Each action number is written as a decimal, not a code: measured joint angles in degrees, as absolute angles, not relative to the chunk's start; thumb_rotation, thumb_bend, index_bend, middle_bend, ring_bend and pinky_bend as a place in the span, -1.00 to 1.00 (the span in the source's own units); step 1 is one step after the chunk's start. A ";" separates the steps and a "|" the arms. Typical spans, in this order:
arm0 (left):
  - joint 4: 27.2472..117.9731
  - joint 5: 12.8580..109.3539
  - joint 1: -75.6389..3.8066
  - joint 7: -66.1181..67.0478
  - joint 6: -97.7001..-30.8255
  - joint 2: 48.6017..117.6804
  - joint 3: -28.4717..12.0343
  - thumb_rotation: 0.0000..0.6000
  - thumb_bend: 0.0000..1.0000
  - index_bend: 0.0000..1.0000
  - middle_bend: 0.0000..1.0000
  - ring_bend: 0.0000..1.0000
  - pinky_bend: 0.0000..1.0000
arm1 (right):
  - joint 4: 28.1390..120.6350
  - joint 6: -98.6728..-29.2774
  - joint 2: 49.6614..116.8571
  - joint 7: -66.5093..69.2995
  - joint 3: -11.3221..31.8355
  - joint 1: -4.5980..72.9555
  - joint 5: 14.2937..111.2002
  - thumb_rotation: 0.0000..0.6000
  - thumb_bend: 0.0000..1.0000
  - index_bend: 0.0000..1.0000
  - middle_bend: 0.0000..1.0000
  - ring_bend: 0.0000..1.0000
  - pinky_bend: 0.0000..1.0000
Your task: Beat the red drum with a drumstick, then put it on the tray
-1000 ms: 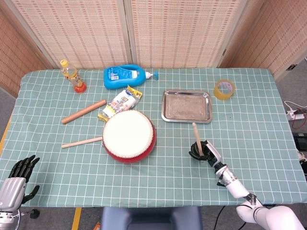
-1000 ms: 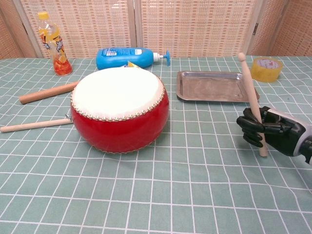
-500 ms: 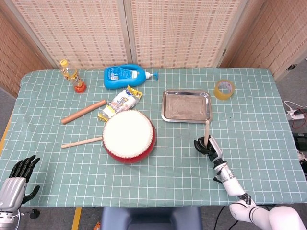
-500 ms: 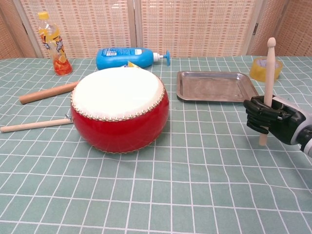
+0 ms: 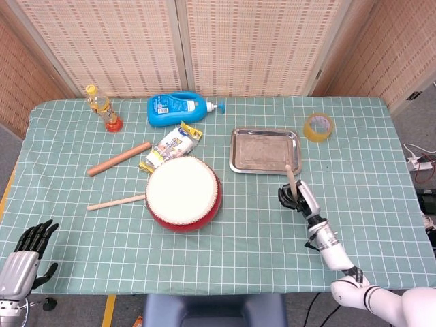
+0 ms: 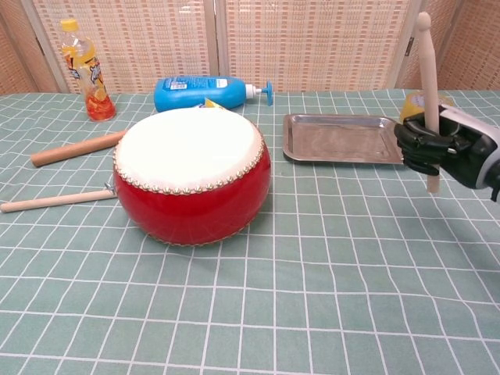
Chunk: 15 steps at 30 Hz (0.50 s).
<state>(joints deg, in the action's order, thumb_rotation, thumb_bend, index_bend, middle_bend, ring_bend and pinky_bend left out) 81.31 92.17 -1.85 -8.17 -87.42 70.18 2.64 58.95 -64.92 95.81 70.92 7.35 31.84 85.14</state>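
The red drum [image 5: 183, 193] [image 6: 192, 176] with its white skin stands mid-table. My right hand [image 5: 294, 197] [image 6: 432, 145] grips a wooden drumstick [image 5: 290, 180] [image 6: 428, 78] upright, lifted off the cloth, to the right of the drum and just in front of the steel tray [image 5: 265, 150] [image 6: 344, 138]. A second drumstick [image 5: 116, 202] [image 6: 53, 201] lies on the cloth left of the drum. My left hand [image 5: 26, 251] is held above the near left table edge, fingers apart, holding nothing.
A wooden rolling pin [image 5: 118, 159], a snack packet [image 5: 172, 146], a blue detergent bottle [image 5: 181, 109] and an orange drink bottle [image 5: 102, 107] lie behind the drum. A yellow tape roll [image 5: 318, 127] sits right of the tray.
My right hand has lifted the drumstick off the table and carried it up and back toward the tray, turning it upright. The left hand stays put.
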 measured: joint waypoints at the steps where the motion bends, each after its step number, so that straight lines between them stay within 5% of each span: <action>1: 81.31 92.25 -1.89 -8.26 -87.47 70.19 2.62 1.00 -0.45 -0.84 -1.00 -1.00 -1.00 | 60.53 -64.36 94.79 67.89 7.76 32.32 84.88 1.00 0.58 1.00 1.00 1.00 1.00; 15: 79.91 93.17 -1.96 -9.86 -88.76 70.28 2.52 1.00 -0.45 -0.84 -1.00 -1.00 -1.00 | 76.10 -53.64 87.84 7.07 15.70 44.70 70.33 1.00 0.58 1.00 1.00 1.00 1.00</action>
<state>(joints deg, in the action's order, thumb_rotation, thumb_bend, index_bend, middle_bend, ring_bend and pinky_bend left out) 79.91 93.17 -1.96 -9.86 -88.76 70.28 2.52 76.10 -53.64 87.84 7.07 15.70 44.70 70.33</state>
